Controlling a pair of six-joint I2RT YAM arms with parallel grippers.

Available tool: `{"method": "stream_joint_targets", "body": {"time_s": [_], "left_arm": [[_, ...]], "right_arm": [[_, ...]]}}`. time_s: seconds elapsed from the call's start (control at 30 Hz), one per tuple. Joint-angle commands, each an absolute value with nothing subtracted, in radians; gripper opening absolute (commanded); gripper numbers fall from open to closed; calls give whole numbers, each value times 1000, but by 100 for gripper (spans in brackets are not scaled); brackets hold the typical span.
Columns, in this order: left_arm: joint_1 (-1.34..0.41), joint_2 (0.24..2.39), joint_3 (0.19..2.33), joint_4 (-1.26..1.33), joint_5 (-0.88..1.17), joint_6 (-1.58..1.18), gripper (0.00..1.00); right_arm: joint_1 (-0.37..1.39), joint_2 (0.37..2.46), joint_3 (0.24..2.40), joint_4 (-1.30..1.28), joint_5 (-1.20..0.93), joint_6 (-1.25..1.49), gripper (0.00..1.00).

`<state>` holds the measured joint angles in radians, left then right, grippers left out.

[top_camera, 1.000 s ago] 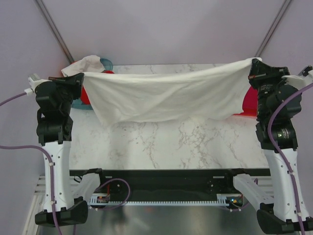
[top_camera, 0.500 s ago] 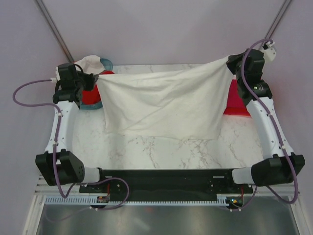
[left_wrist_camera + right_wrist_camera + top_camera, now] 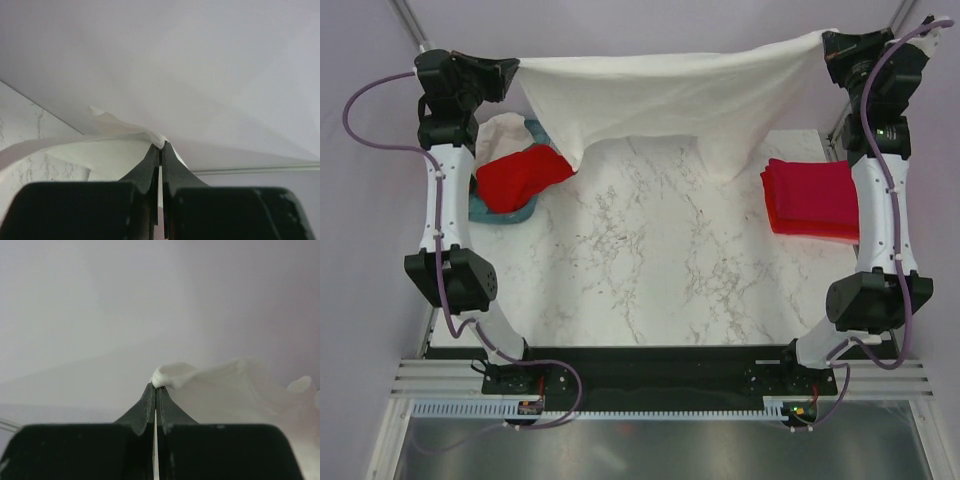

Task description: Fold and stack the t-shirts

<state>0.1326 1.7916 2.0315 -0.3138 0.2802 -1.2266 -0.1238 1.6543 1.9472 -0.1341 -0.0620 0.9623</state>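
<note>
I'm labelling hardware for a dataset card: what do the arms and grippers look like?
The left arm and right arm have white links between chunky black joints, each trailed by a purple cable. The left gripper and right gripper are black, their fingers tapering to thin tips.

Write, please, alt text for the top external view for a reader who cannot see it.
A white shirt hangs stretched between the left hand and right hand above the far edge of a marble table. A folded crimson stack lies at right; a red shirt sits in a teal basket at left.
</note>
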Motion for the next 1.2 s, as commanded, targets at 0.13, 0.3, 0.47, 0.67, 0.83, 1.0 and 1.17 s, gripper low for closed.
{"method": "stream_joint_targets", "body": {"time_s": [0.13, 0.3, 0.47, 0.67, 0.83, 1.0, 1.17], "left_arm": [[153, 1665, 1627, -57, 328, -1229, 2], [155, 1550, 1332, 68, 330, -1167, 2], [152, 1387, 993, 152, 321, -1140, 2], [152, 1270, 655, 247, 305, -1086, 2], [153, 1148, 436, 259, 259, -1020, 2], [184, 1051, 319, 140, 155, -1029, 2], [323, 1054, 270, 115, 239, -1032, 2]], "right_arm": [[-127, 1530, 1523, 118, -207, 1020, 0], [-147, 1402, 1171, 236, -218, 1049, 0], [-150, 1267, 910, 183, -187, 1002, 0], [-150, 1108, 596, 183, -120, 976, 0], [-150, 974, 411, 135, -104, 936, 0], [-150, 819, 310, 52, -101, 930, 0], [-149, 750, 264, -41, -107, 913, 0]]}}
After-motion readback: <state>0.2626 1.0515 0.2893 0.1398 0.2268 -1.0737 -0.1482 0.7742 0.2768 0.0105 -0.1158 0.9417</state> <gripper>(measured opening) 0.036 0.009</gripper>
